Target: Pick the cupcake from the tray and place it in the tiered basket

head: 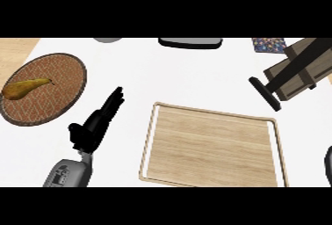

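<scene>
**Wood tray bare, no cupcake in sight**

Wood grain is all that shows on the tray, which lies at lower centre-right of the frame on the white table. The cupcake cannot be found on it or anywhere else in view, so nothing can be said of its look. It may sit hidden inside the tiered basket, the slatted wood-and-black frame at upper right, but that cannot be told from here.

The left hand rests at lower left, just beside the tray's left rim and apart from it. Its fingers are straight and pressed together, pointing toward upper right and holding nothing. A dark sliver at the right edge, lower down, may be the right hand — too little shows to judge it.

To do the step well, I would first find the cupcake before moving either hand. If it is already in the basket, the hand should stay clear of the frame. At upper left a pear lies on a round brick-patterned plate and should be left alone.
</scene>
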Tool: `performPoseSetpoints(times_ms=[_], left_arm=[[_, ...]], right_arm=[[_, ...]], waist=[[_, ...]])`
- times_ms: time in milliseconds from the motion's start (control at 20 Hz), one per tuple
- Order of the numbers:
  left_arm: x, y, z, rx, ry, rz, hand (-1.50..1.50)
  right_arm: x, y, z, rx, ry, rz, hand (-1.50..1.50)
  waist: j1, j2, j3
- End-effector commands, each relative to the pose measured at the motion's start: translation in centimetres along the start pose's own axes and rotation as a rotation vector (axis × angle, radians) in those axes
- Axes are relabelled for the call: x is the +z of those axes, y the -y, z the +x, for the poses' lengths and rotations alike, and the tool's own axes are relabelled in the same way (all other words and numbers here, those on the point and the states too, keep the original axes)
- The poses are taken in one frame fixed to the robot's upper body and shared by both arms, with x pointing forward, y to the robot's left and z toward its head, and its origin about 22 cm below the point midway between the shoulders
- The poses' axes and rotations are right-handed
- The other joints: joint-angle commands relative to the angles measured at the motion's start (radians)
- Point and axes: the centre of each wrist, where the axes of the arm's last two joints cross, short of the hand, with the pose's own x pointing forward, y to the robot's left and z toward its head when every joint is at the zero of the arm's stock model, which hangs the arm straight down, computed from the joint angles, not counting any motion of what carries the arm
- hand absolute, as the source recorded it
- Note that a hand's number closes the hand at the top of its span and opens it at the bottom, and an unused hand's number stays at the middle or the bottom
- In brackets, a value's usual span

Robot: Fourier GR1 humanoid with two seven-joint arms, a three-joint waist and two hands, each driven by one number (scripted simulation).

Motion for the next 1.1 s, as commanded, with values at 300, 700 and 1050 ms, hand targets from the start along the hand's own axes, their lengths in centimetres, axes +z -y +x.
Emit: performPoseSetpoints(times_ms=[300, 700, 1050], left_arm=[[0.3, -1.4, -1.2, 0.008, 0.011, 0.0, 0.0], [-0.3, -1.3, 0.5, -0.009, 0.006, 0.036, 0.0], [0.5, 0.2, 0.4, 0.011, 0.008, 0.001, 0.0]], right_arm=[[-3.4, -7.9, 2.9, -0.01, -0.037, 0.078, 1.5], [-3.4, -11.0, 5.1, -0.136, -0.044, 0.147, 1.5], [-4.4, -11.3, 4.5, -0.352, -0.308, 0.305, 1.5]], waist=[[-0.01, 0.007, 0.002], [-0.016, 0.002, 0.004], [-0.015, -0.003, 0.004]])
